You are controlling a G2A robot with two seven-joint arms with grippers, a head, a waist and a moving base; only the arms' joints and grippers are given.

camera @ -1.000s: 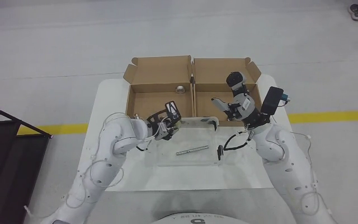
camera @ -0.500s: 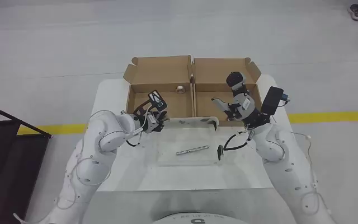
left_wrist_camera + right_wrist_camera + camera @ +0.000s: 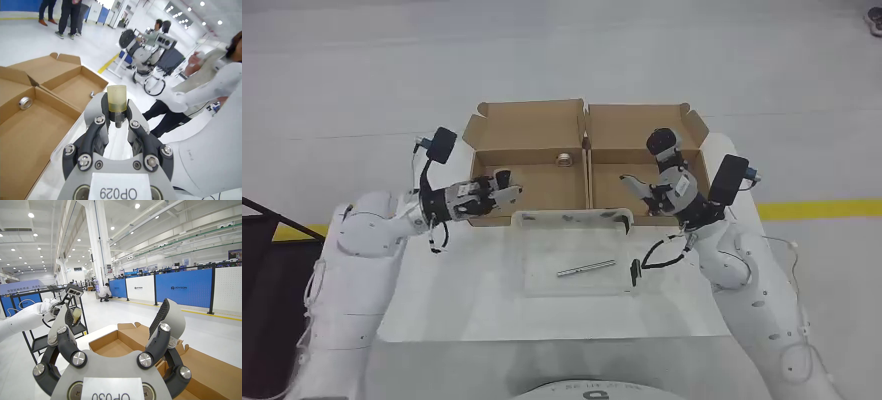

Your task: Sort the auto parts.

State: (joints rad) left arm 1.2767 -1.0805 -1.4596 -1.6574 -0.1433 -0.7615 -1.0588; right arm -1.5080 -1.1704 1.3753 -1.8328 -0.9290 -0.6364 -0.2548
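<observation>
My L claw (image 3: 117, 113) is pinched on a yellowish rubber mount (image 3: 116, 98), threaded stud pointing back toward the wrist, held over the left side of the L box (image 3: 527, 125). A metal ring (image 3: 564, 159) lies at that box's far wall. R claw (image 3: 117, 306) is spread wide, nothing in it, above the R box (image 3: 642, 125). A metal rod (image 3: 586, 268) lies in the clear tray (image 3: 572, 214) on the counter (image 3: 442, 290).

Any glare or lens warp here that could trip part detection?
Top view: even light, no glare; the clear tray barely stands out from the white table, the rod reads well. Left wrist view: wide-angle stretch at the edges, bright highlight on the metal ring, capped bolt in the left claw evenly lit. Right wrist view: ceiling lamps glare, pillar leans.
</observation>
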